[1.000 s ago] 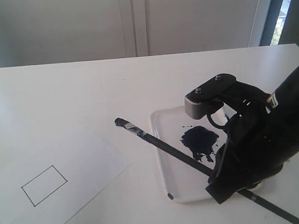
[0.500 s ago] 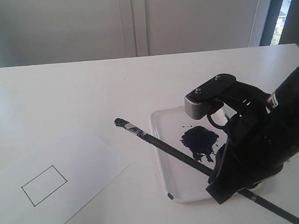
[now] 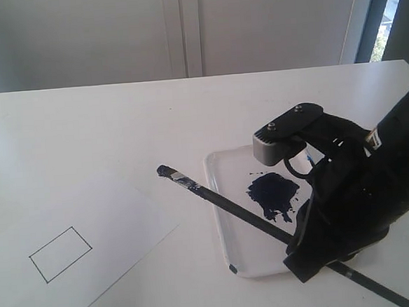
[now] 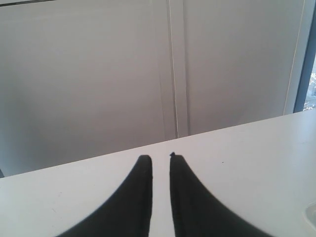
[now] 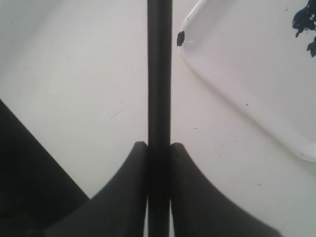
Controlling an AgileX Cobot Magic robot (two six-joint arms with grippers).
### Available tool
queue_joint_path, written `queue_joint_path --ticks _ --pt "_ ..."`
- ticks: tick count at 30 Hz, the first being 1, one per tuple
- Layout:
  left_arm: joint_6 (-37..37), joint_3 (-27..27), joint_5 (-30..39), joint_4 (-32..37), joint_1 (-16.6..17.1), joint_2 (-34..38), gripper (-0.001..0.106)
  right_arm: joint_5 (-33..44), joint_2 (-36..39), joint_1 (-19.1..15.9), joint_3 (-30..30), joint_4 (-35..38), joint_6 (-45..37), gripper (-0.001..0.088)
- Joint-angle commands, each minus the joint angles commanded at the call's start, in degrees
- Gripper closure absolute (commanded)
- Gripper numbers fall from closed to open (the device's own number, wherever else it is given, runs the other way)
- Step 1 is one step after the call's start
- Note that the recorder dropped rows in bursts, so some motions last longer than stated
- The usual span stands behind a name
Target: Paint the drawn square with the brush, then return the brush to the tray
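The brush [image 3: 229, 206] slants across the tray [image 3: 233, 183], its dark bristles [image 3: 165, 169] poking past the tray's left rim towards the paper. My right gripper [image 3: 302, 248] is shut on the black handle over the tray's near edge; the right wrist view shows the brush [image 5: 159, 74] clamped in that gripper [image 5: 159, 144], with the tray [image 5: 237, 64] beside it. A dark navy puddle [image 3: 272, 194] lies in the tray. The drawn square [image 3: 60, 253] is a thin black outline on the paper sheet [image 3: 110, 216], unpainted. My left gripper [image 4: 161, 157] is shut, holding nothing, and is out of the exterior view.
The white table [image 3: 83, 127] runs back to a pale wall. A small dark smear [image 3: 232, 269] marks the tray's near corner. The handle's tail [image 3: 383, 292] sticks out past my right arm towards the front right.
The right arm and the brush have dipped very slightly; the bristle end sits a touch lower. Nothing else has moved.
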Motion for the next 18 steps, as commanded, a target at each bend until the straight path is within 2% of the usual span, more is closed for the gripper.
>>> queue_joint_path --ticks 8,9,11,15,18 --pt "-0.10 0.00 -0.20 -0.18 0.00 0.00 0.085 0.20 0.00 0.00 0.00 0.00 0.00 0.0868" --pt "-0.10 0.00 0.06 -4.96 0.00 0.00 0.085 0.20 0.00 0.00 0.00 0.00 0.00 0.0868" --pt "-0.10 0.00 -0.07 -19.37 0.00 0.00 0.085 0.20 0.00 0.00 0.00 0.00 0.00 0.0868" --pt "-0.10 0.00 -0.61 -54.85 0.00 0.00 0.085 0.45 0.00 0.00 0.00 0.00 0.00 0.0868" --pt "-0.10 0.00 -0.61 -70.41 0.00 -0.86 0.085 0.60 0.00 0.00 0.00 0.00 0.00 0.0868"
